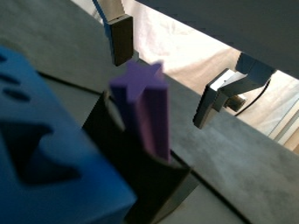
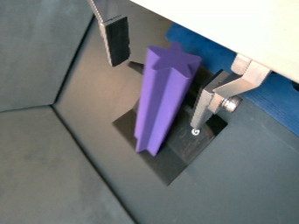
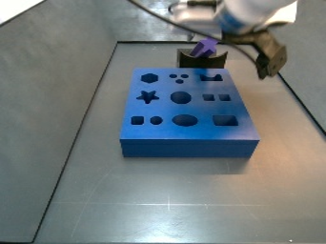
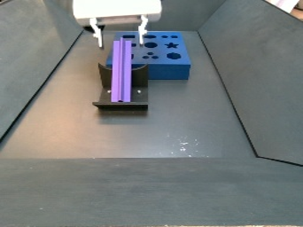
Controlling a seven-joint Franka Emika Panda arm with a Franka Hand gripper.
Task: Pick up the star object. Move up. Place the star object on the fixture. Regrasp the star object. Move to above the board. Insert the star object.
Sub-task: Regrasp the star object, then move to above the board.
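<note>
The purple star object [image 4: 122,71] leans in the notch of the dark fixture [image 4: 120,99], its star-shaped end [image 2: 170,59] up. It also shows in a wrist view [image 1: 146,105] and in a side view [image 3: 203,48]. My gripper [image 4: 119,37] is open above the peg's upper end. One finger [image 2: 117,39] and the other finger [image 2: 208,101] stand on either side of the peg with gaps, not touching it. The blue board [image 3: 185,105] with its cut-out holes lies right beside the fixture [image 3: 200,63], and shows in a wrist view [image 1: 47,157].
Dark sloping walls [image 4: 35,89] enclose the grey floor [image 4: 178,133]. The fixture's base plate [image 2: 176,162] lies flat on the floor. A pale cloth [image 1: 198,52] hangs beyond the wall.
</note>
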